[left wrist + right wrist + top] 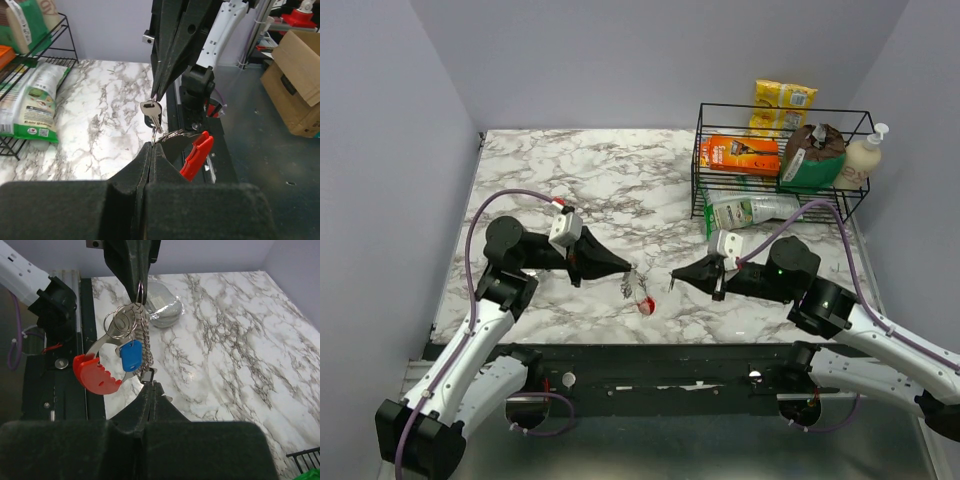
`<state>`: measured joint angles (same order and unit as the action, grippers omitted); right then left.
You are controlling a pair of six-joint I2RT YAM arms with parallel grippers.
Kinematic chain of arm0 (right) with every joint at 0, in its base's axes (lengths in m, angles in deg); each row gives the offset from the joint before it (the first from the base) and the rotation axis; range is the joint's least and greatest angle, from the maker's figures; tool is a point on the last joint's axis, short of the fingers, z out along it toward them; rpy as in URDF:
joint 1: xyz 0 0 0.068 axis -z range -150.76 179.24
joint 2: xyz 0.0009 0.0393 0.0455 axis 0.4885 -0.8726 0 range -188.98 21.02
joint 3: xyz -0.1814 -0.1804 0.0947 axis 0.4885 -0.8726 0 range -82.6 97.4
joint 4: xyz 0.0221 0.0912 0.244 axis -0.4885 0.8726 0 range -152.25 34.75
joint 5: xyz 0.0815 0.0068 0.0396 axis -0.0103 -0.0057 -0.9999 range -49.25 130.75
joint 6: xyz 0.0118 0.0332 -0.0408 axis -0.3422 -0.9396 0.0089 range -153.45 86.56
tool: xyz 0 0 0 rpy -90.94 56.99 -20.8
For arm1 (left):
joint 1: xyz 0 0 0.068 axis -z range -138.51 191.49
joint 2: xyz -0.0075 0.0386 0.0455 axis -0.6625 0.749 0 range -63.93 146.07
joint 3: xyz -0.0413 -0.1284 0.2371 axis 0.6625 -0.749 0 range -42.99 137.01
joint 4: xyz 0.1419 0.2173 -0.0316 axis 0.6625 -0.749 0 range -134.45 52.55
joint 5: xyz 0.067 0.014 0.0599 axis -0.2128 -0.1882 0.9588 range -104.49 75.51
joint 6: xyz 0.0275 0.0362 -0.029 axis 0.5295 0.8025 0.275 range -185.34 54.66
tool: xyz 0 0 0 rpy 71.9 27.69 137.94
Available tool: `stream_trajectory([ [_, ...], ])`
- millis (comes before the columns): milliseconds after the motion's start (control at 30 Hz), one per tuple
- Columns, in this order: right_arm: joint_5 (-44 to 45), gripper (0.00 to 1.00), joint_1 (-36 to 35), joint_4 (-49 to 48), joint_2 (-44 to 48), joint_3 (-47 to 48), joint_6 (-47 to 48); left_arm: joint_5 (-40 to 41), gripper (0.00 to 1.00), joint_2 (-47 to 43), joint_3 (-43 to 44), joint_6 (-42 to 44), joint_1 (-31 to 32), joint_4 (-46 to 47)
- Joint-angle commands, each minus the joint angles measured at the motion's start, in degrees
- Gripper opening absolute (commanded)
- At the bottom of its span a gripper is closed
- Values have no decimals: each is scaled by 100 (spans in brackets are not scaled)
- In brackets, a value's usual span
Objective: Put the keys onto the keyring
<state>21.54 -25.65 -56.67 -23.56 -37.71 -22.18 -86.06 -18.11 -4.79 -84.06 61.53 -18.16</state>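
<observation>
The bunch hangs between my two gripper tips high above the marble table (570, 180). The red keyring (648, 305) is its lowest part and also shows in the left wrist view (196, 155) and the right wrist view (95, 375). A blue-headed key (131, 355), thin silver rings (122, 322) and a chain (146, 350) hang with it. My left gripper (630, 268) is shut on a thin silver ring at the top of the bunch (139, 290). My right gripper (672, 282) is shut on a small silver key (150, 110).
A black wire basket (860, 120) at the back right holds an orange box (740, 155) and a green bag (815, 160). A soap bottle (865, 155) stands in its right end, and a white-green pouch (750, 210) lies in front. The table's front edge is below the bunch.
</observation>
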Motion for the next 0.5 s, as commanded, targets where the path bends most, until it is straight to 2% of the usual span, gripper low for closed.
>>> stream_trajectory([
  [0,-382,0,40,-137,-25,187,191,-252,0,155,320,-9,290,277],
  [233,-383,1,40,-145,-16,301,271,63,0,445,399,-18,695,339],
  [467,-312,0,40,-128,-130,459,455,494,0,576,522,-27,809,76],
])
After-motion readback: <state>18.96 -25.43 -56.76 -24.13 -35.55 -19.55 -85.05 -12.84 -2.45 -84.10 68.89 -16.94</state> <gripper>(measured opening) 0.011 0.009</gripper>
